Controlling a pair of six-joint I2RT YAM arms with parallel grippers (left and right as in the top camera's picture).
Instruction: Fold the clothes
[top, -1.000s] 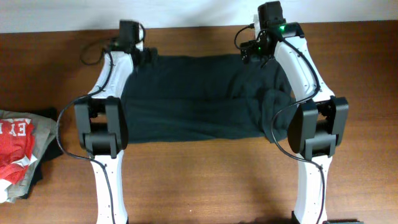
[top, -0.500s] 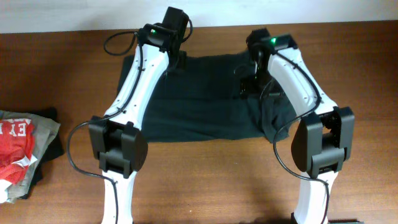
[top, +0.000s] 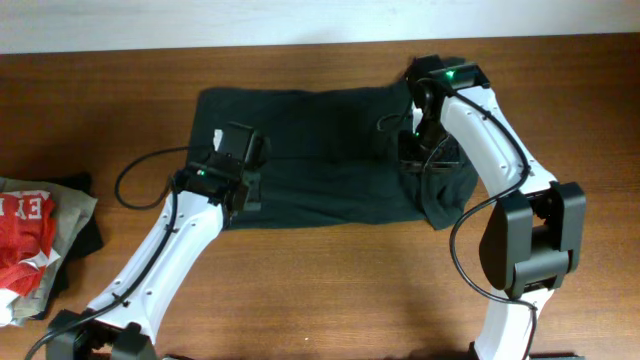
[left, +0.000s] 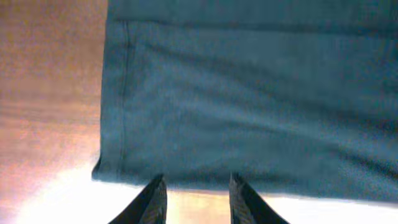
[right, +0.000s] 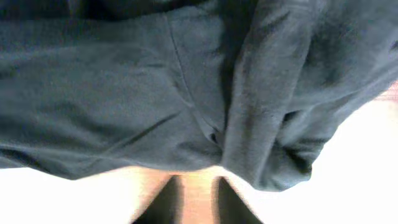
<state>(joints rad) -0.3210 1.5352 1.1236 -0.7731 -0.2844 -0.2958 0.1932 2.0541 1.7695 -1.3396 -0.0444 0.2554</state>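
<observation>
The clothes, one dark blackish-green T-shirt (top: 320, 155), lie spread flat across the middle of the wooden table, with a bunched fold (top: 445, 190) at the right end. Over the shirt's left part hovers my left gripper (top: 238, 180). In the left wrist view its fingers stand apart at the shirt's (left: 249, 106) near hem, left gripper (left: 196, 180) empty. My right gripper (top: 415, 150) hangs over the right part. In the right wrist view it (right: 199, 186) shows a narrow empty gap, blurred, just short of the shirt's (right: 124, 106) edge.
A pile of other garments sits at the table's left edge: a red one with white letters (top: 20, 225) on a grey-beige one (top: 65, 205) and a dark one (top: 88, 238). Black cables loop beside both arms. A white wall (top: 300, 20) borders the far edge.
Both grippers have left the shirt's far edge and drawn back over it. The left arm rose and moved toward the near edge. Both sets of jaws have narrowed from wide open.
</observation>
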